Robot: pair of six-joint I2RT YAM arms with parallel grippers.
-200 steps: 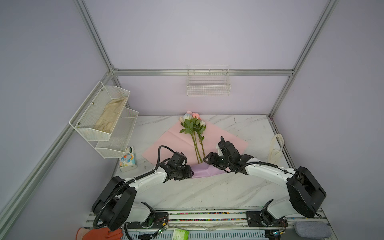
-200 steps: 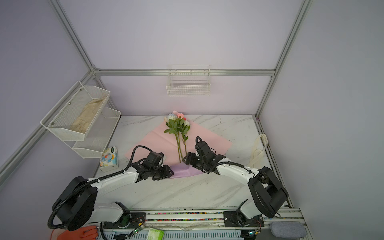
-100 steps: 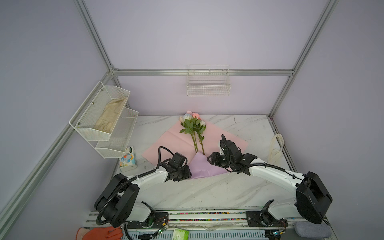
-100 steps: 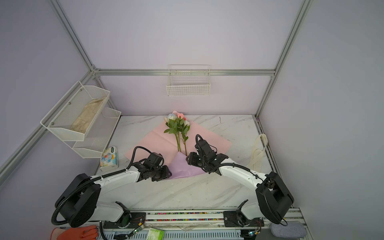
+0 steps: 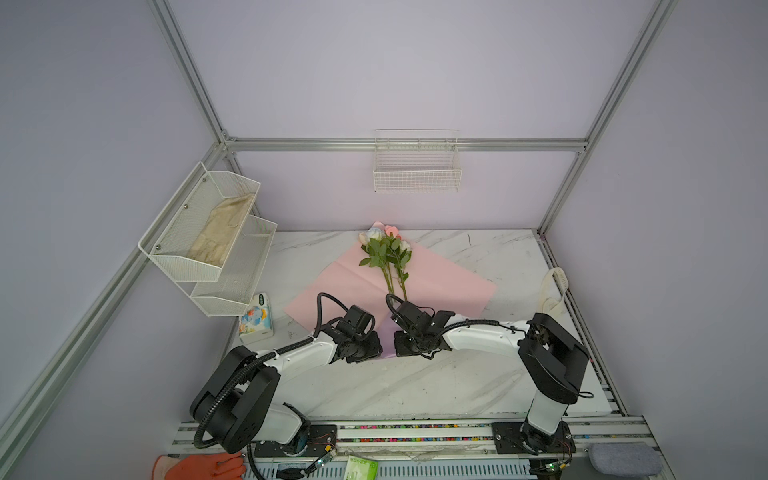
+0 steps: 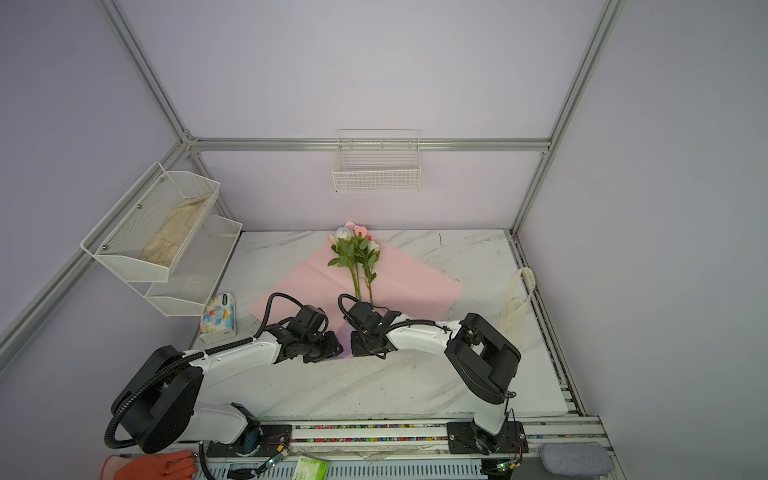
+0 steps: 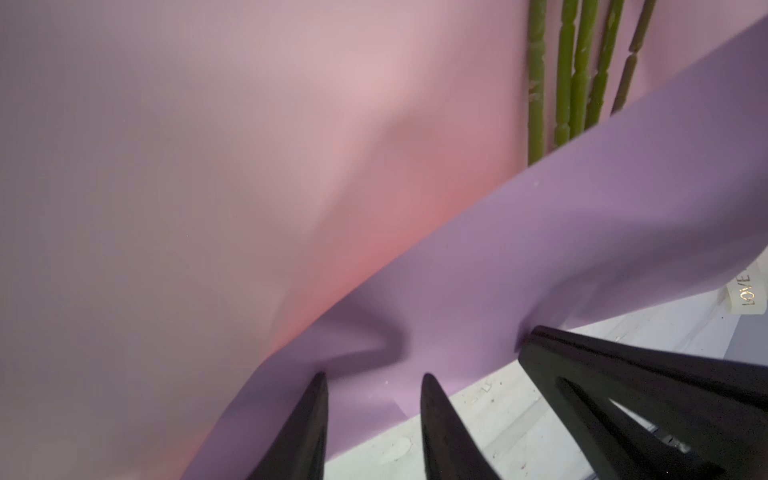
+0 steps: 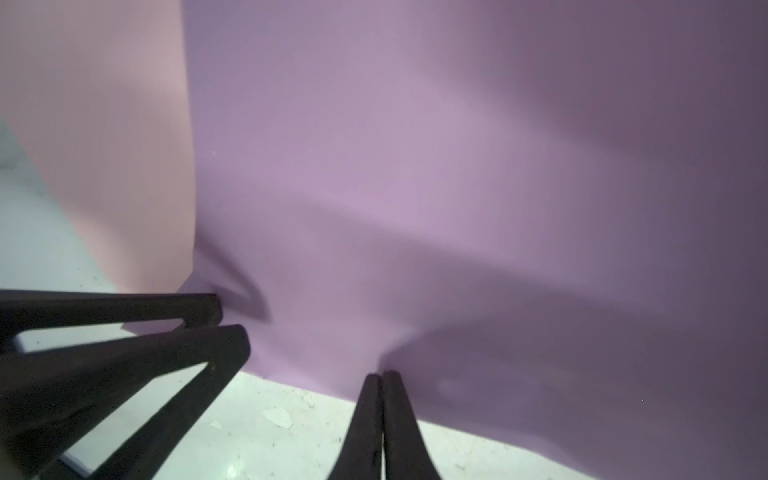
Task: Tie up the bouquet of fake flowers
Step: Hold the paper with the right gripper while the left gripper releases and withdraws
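Bouquet (image 5: 388,257) lies on pink/lilac paper (image 5: 440,286), rear-centre of counter (image 5: 415,386), stems twd hands. R hand (image 8: 381,374) pinched shut on paper's lilac near edge. L hand (image 7: 374,376) part-open, tips straddling same edge. Bare counter nearside.

Marble table (image 5: 415,386) w/ pink paper sheet (image 5: 436,282), tissue pack (image 5: 256,319), ribbon (image 5: 548,299).

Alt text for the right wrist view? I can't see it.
The right gripper has its fingers shut, pinching the lilac paper at its edge. The left gripper, fingers apart, straddles the same edge near the pink paper, over the marble table.
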